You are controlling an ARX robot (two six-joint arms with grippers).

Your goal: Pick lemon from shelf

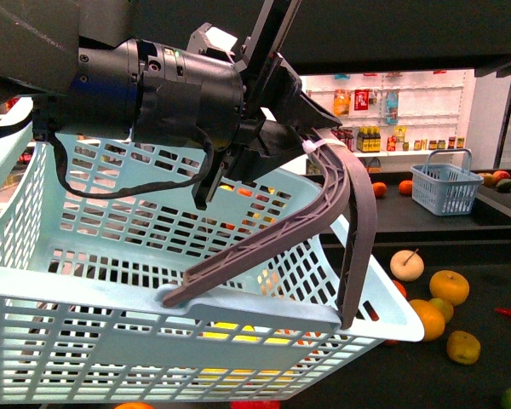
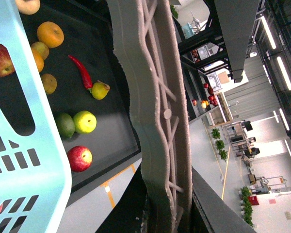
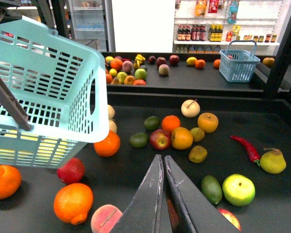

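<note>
Basket (image 1: 68, 285) fills front, right wrist shows shelf (image 3: 276, 121)

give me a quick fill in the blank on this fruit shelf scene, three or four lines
1. The left claw grips the light ____ basket by its handle.
2. The right claw is ____, holding nothing.
3. The chili pepper beside the pear is ____.
4. The shelf tray below the right claw is ____.

Missing words: blue; shut; red; black
</note>
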